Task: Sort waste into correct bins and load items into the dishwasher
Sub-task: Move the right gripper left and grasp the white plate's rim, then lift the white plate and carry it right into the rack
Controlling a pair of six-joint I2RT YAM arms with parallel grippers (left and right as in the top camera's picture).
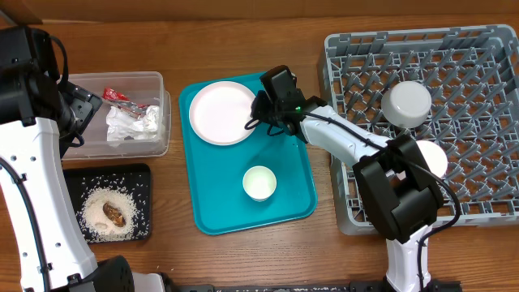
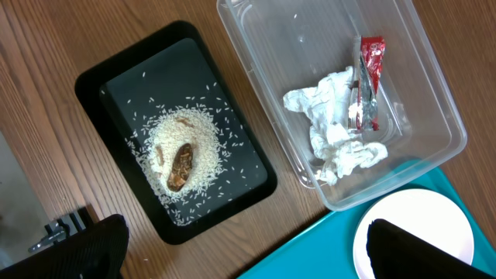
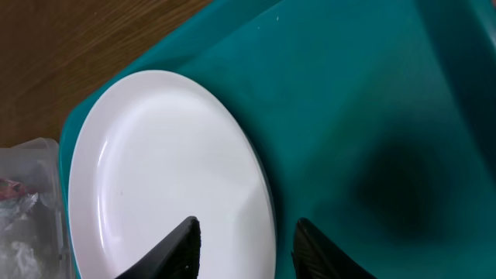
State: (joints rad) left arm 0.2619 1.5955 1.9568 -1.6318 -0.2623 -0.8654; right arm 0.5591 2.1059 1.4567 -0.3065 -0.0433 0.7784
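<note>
Right wrist alone shows right hand (image 3: 246, 246) straddling the plate (image 3: 155, 170) rim.

A black tray (image 2: 143, 81) on the left held rice (image 2: 198, 128) and a brown lump (image 2: 180, 165). A clear tub (image 2: 294, 46) at the upper right held a white napkin (image 2: 329, 124) and a red wrapper (image 2: 370, 58).

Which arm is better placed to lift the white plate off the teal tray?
Right. The right gripper straddles the rim of the plate; the left gripper hangs open near the clear tub, farther away.
</note>
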